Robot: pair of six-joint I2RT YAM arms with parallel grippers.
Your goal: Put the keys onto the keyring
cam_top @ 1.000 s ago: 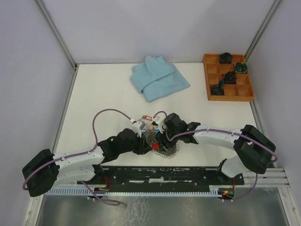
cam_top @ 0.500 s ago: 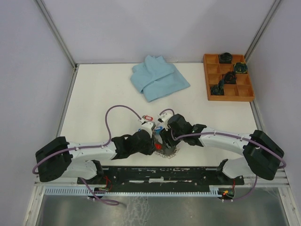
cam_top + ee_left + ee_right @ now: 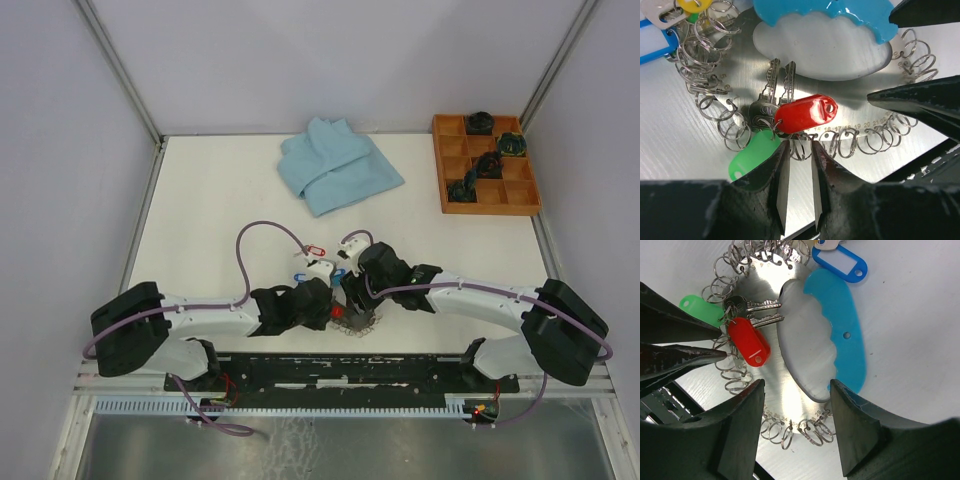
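Observation:
The keyring (image 3: 857,107) is a flat metal disc with a light-blue grip and several small split rings round its rim. It also lies in the right wrist view (image 3: 785,382) and in the top view (image 3: 362,321). Two silver keys (image 3: 776,82) hang on its rim with a red tag (image 3: 805,112) and a green tag (image 3: 752,155). My left gripper (image 3: 799,150) has its narrow jaws slightly open at one small rim ring beside the red tag. My right gripper (image 3: 797,390) stands open over the disc's opposite edge, one finger above the rim rings, the other above the blue grip's end.
Loose keys with a blue tag (image 3: 842,264) and a red tag (image 3: 314,249) lie just beyond the keyring. A folded light-blue cloth (image 3: 338,165) is at the back. A wooden compartment tray (image 3: 520,190) stands back right. The black rail (image 3: 350,375) runs along the near edge.
My left arm has swung right and inward, lowering its gripper a little at the keyring's rim, and its jaws have narrowed a little. The right gripper has shifted only slightly.

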